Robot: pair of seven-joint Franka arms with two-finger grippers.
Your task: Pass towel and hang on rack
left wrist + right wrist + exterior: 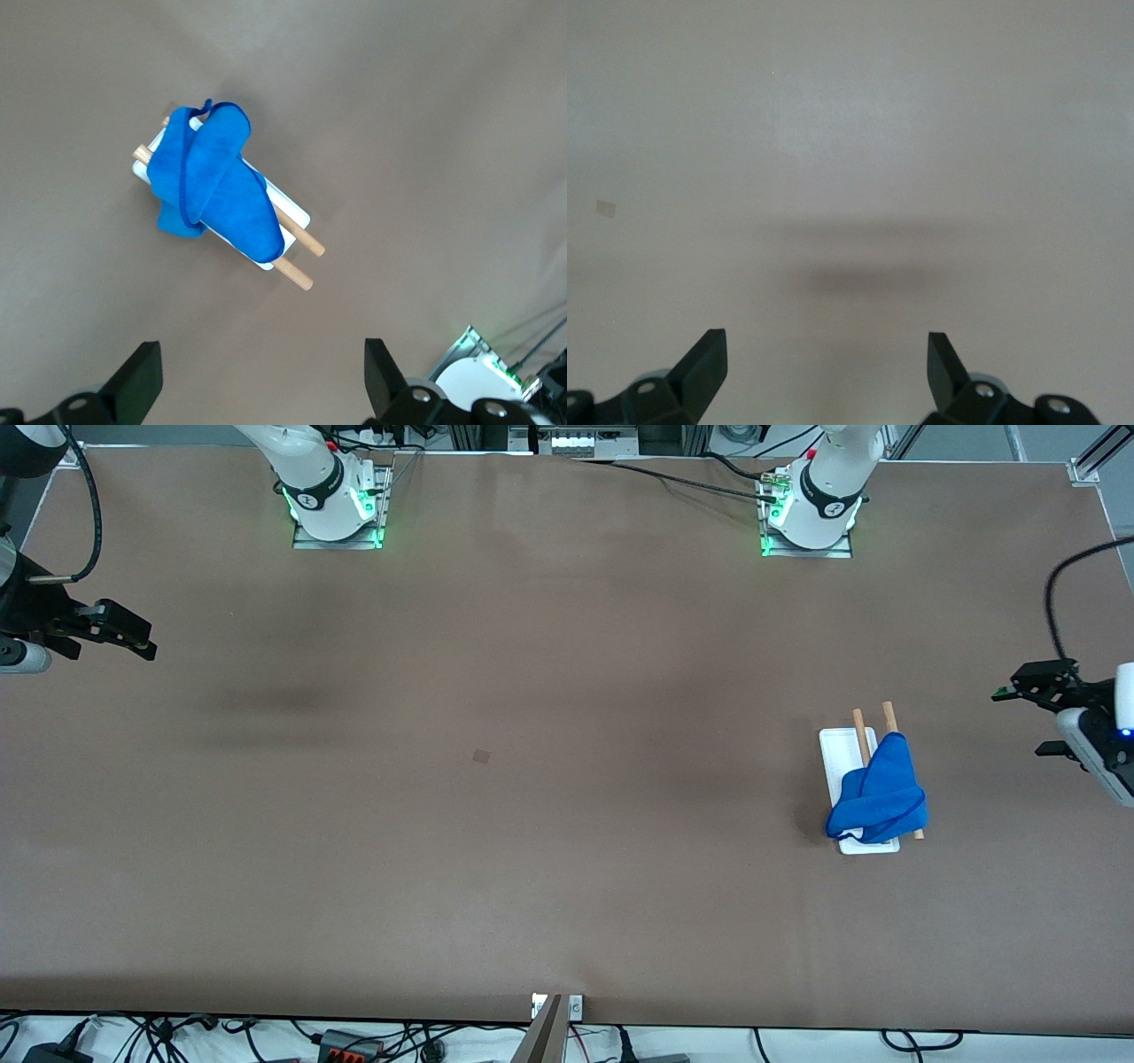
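Both black two-finger grippers hang in the air with their fingers spread wide and nothing between them. One, the left gripper (1019, 691), is raised over the left arm's end of the table; in its wrist view (261, 376) its two dark, wedge-shaped fingertips frame the scene below. Near it, toward the middle of the table, stands the small rack (859, 793) (297, 221): a flat white rectangular base carrying two parallel light-brown wooden rods, smooth and round. Draped over both rods is the bright royal-blue soft cloth towel (881, 797) (208, 181), rumpled into folds, with a stitched edge; it covers the rods' middle, leaving the rod ends bare on both sides. Well apart from the rack, the right gripper (133, 638) (824, 363) waits over the right arm's end. Beneath everything lies a matte brown table surface (532, 824), smooth and faintly shadowed. Cables trail along the table's edge nearest the front camera.
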